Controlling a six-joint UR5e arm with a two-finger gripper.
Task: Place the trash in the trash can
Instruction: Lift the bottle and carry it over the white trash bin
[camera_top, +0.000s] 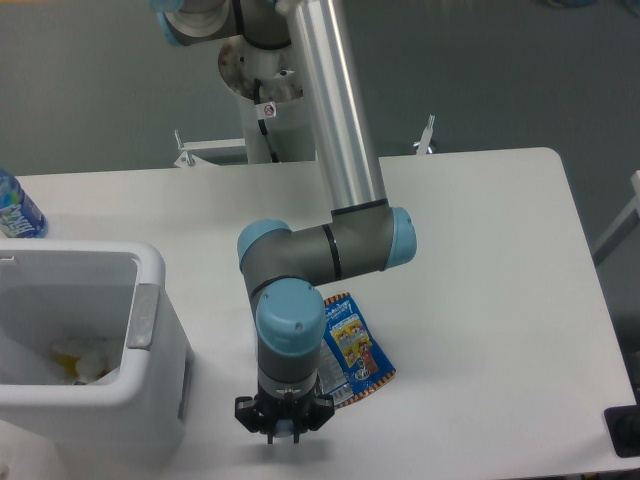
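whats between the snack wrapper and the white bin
In the camera view, the robot's wrist and gripper hang between the wrapper and the bin; below them something whitish shows between the fingers.
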